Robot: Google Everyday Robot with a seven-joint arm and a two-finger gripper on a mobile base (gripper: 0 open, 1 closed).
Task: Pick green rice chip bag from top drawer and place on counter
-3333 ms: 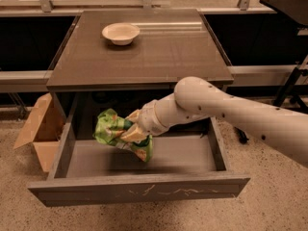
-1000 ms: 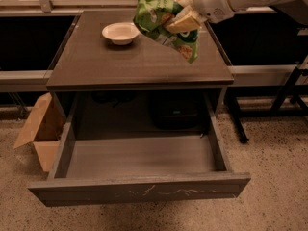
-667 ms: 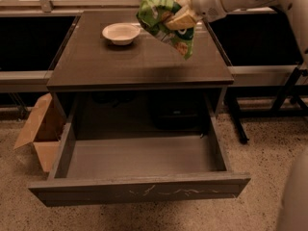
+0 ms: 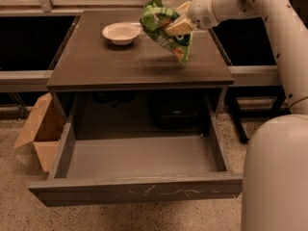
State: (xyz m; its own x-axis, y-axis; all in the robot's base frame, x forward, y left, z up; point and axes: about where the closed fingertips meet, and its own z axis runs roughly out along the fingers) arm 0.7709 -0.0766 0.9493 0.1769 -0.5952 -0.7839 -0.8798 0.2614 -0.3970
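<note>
**One green bag, up over the counter**

So here's where I'm at. My gripper is up above the right rear part of the counter, which is the flat, glossy, dark brown-grey top of the grey cabinet. My two tan fingers are letting go of the one crinkly bright green rice chip bag. They are near its upper right side, and the bag is tilted, with its lower corner pointing down toward the tabletop. It looks to be in the air and not resting on anything, and there's a soft shadow on the counter right below it.

There's exactly one other thing on the counter: a small, round, shallow white bowl. It sits just left of the bag, toward the back, and it isn't touching the bag.

Below, the wide, shallow grey top drawer is pulled all the way out. I can see its flat grey bottom, and there are pale scratches on the front panel.

One open brown cardboard box leans on the speckled floor at the drawer's left side. One dark, boxy object sits in the shadow under the cabinet, and I can't tell what it is.

My white arm comes in from the right.
</note>
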